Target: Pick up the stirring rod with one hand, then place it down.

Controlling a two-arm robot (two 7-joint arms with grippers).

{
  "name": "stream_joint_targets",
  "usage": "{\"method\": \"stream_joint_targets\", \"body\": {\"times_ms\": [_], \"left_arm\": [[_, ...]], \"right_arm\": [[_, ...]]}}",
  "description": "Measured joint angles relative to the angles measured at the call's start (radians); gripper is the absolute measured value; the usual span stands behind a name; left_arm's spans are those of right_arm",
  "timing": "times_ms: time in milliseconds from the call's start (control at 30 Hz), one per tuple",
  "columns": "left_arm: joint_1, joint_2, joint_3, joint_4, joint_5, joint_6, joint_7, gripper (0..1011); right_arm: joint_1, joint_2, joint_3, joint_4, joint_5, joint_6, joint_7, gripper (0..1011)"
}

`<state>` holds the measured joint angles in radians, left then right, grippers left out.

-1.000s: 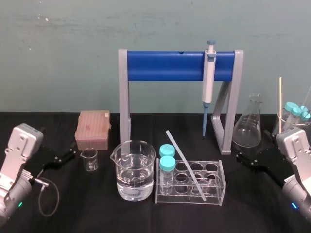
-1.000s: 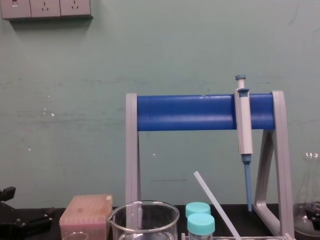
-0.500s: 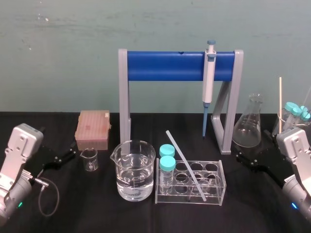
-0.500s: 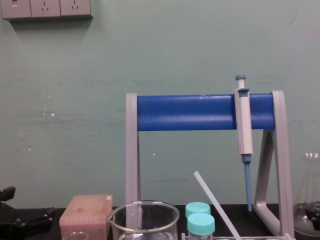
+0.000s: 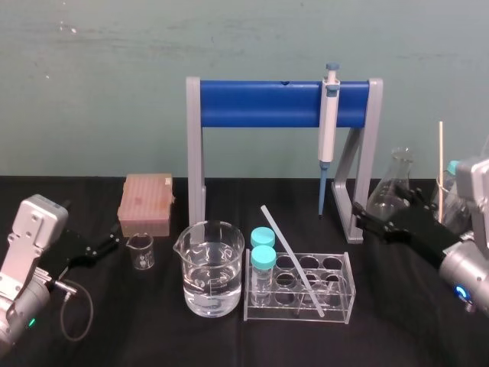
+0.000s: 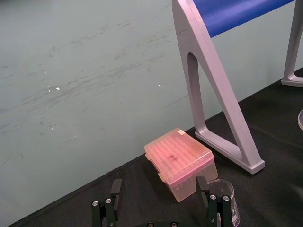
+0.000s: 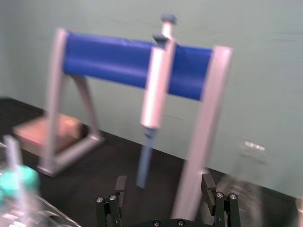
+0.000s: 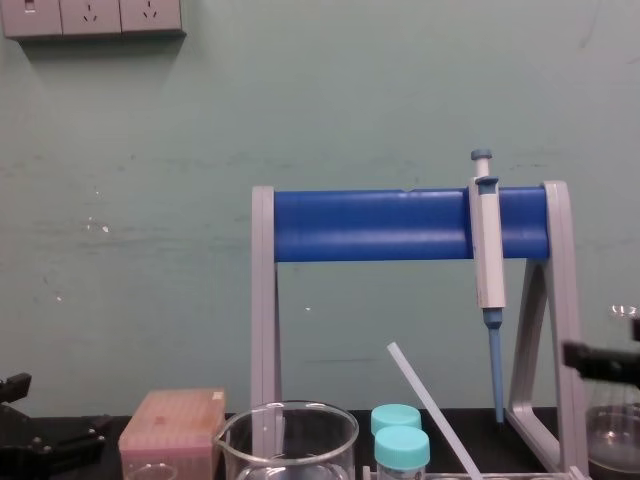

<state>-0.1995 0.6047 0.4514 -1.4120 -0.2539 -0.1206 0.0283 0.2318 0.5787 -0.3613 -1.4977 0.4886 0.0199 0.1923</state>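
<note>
At far left, left gripper parked low on black worktop, jaws apart. Centre: stirring rod propped aslant in clear tube rack, upper end free for grasping. Right: right gripper facing rack, jaws apart, seemingly ready for approach.

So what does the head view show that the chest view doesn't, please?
Head view adds the test tube rack holding the stirring rod's lower end, and a wooden stick. Chest view adds wall sockets. Both share the rod's top, the pipette on the blue stand, the left hand parked left, the right hand by the stand's right leg.
</note>
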Motion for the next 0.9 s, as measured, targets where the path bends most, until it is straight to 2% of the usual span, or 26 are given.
{"method": "stream_joint_targets", "body": {"times_ms": [33, 67, 133, 233, 333, 533, 567, 700, 900], "left_arm": [[0.0, 0.0, 0.0, 0.0, 0.0, 0.0, 0.0, 1000], [0.0, 0.0, 0.0, 0.0, 0.0, 0.0, 0.0, 1000], [0.0, 0.0, 0.0, 0.0, 0.0, 0.0, 0.0, 1000], [0.0, 0.0, 0.0, 0.0, 0.0, 0.0, 0.0, 1000], [0.0, 0.0, 0.0, 0.0, 0.0, 0.0, 0.0, 1000], [0.0, 0.0, 0.0, 0.0, 0.0, 0.0, 0.0, 1000], [0.0, 0.0, 0.0, 0.0, 0.0, 0.0, 0.0, 1000], [0.0, 0.0, 0.0, 0.0, 0.0, 0.0, 0.0, 1000], [0.0, 0.0, 0.0, 0.0, 0.0, 0.0, 0.0, 1000]], "right_arm": [[0.0, 0.0, 0.0, 0.0, 0.0, 0.0, 0.0, 1000], [0.006, -0.006, 0.009, -0.014, 0.047, 0.034, 0.044, 1000], [0.016, -0.013, 0.017, -0.031, 0.106, 0.08, 0.107, 1000], [0.026, -0.019, 0.016, -0.047, 0.144, 0.115, 0.165, 1000], [0.043, -0.02, -0.006, -0.063, 0.176, 0.149, 0.248, 1000], [0.082, -0.01, -0.067, -0.065, 0.188, 0.179, 0.33, 1000], [0.082, -0.01, -0.067, -0.065, 0.188, 0.179, 0.33, 1000], [0.121, -0.016, -0.109, -0.034, 0.177, 0.183, 0.351, 1000], [0.17, -0.044, -0.152, 0.021, 0.141, 0.176, 0.352, 1000]]}}
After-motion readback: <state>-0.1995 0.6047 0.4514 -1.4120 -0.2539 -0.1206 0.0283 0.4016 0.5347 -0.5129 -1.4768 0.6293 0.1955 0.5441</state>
